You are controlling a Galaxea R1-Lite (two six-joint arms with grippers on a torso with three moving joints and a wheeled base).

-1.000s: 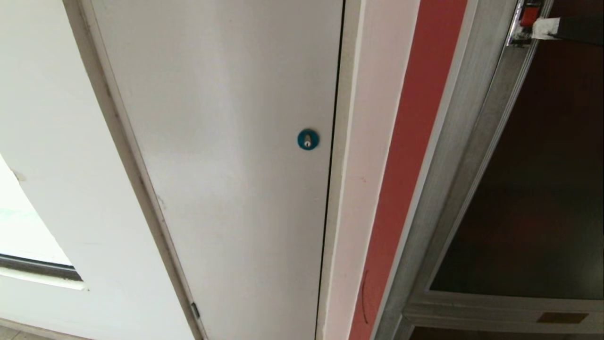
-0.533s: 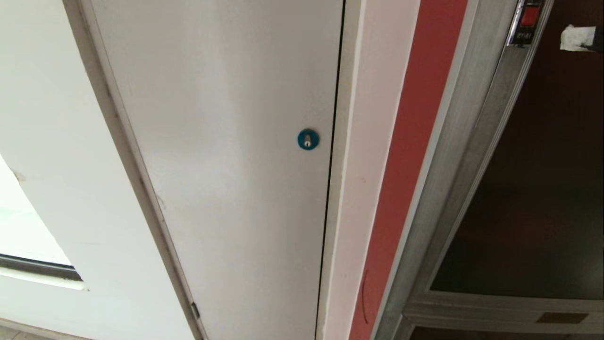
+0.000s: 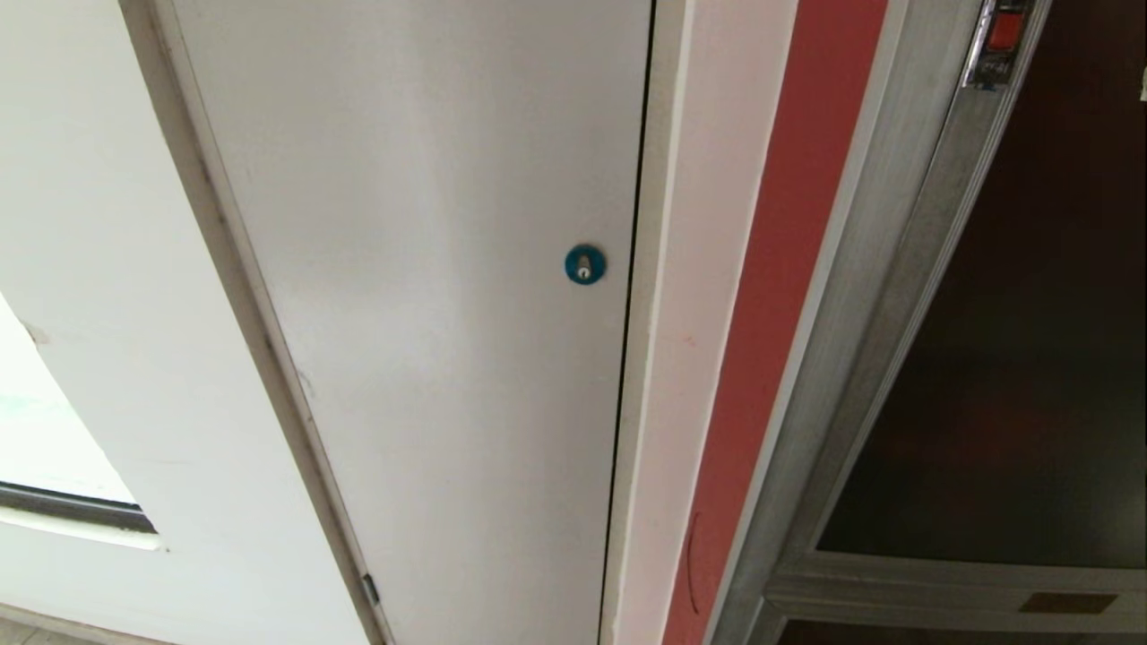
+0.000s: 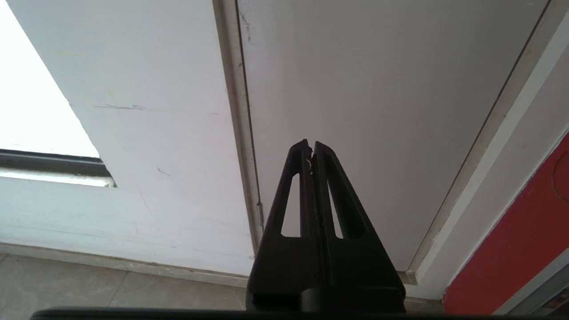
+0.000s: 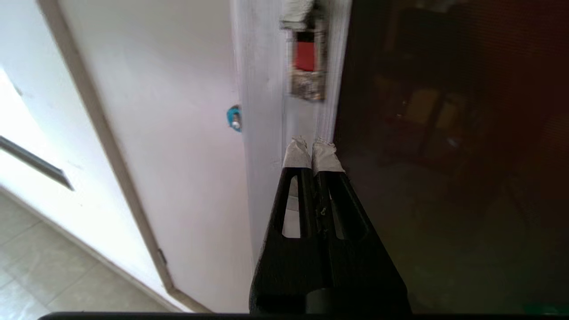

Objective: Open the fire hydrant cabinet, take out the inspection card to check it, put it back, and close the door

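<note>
From the head view, the fire hydrant cabinet [image 3: 905, 296] stands at the right, its brushed-silver frame beside a red strip of wall, with the door [image 3: 1030, 358] of dark glass closed and its red-and-chrome latch [image 3: 996, 40] at the top edge of the picture; the plain white door with a blue round lock [image 3: 584, 264] fills the middle. The inspection card is not visible, presumably behind the glass. In the left wrist view, the left gripper [image 4: 312, 149] hangs parked before the white door, fingers pressed together and empty. In the right wrist view, the right gripper [image 5: 311, 149] points at the silver frame just below the latch [image 5: 306, 66], its taped fingers closed on nothing. The door looks rigid, smooth and fragile in its glass; the latch seems the sensible place to take hold.
</note>
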